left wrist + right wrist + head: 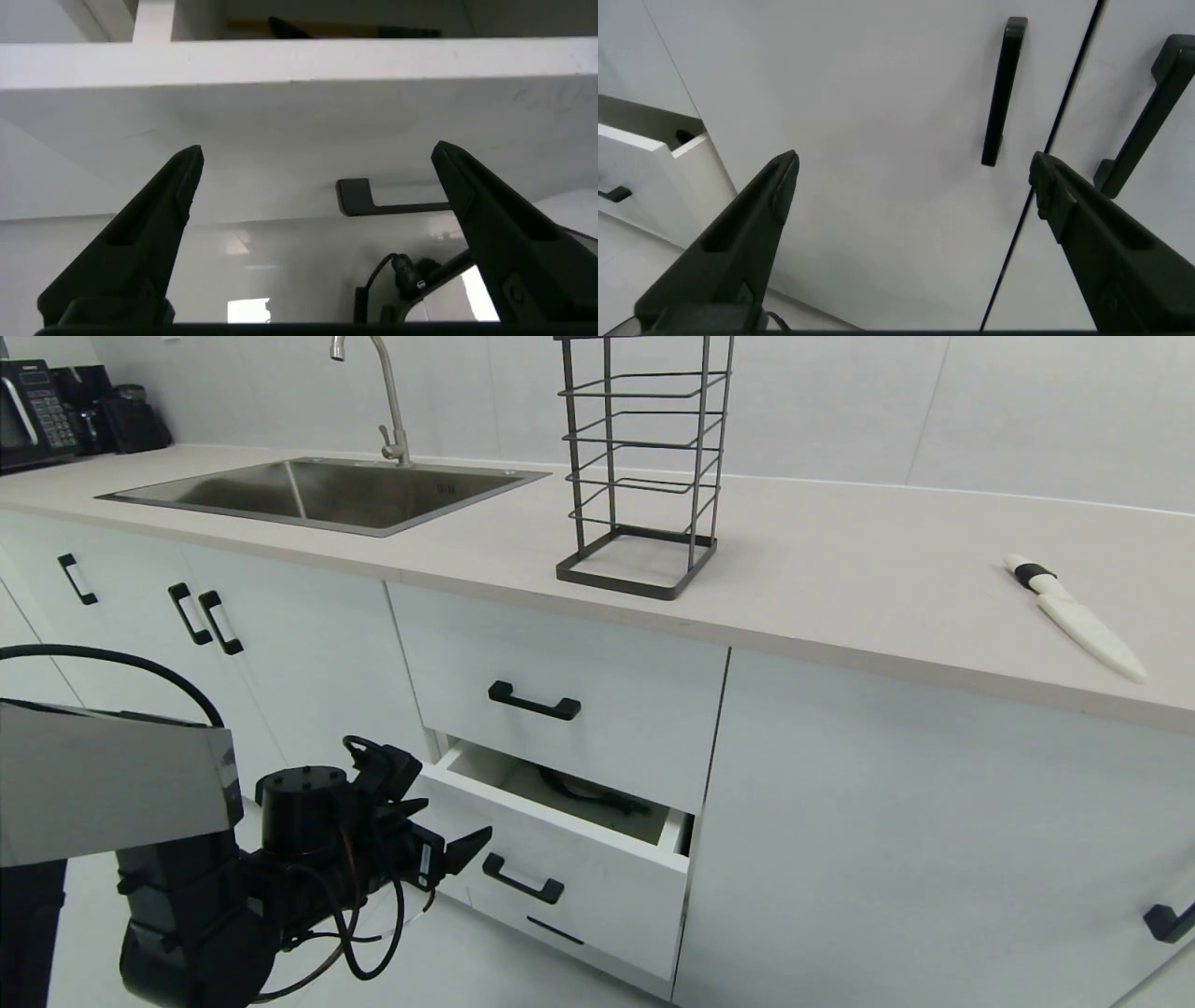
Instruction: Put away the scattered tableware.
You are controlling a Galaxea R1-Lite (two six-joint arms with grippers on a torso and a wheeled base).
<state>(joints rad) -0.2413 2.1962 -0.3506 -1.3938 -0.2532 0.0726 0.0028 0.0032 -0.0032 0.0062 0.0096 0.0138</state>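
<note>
The smooth, pale surface (822,569) sits above a glossy white drawer (579,868) that is pulled out (a dark utensil (588,793) lies inside). The left pincer (453,829) hangs low and level at the drawer front, released. The right pincer (915,166) is spread before a cabinet door (878,112). A slim white knife (1074,616) lies on the right side of the surface.
</note>
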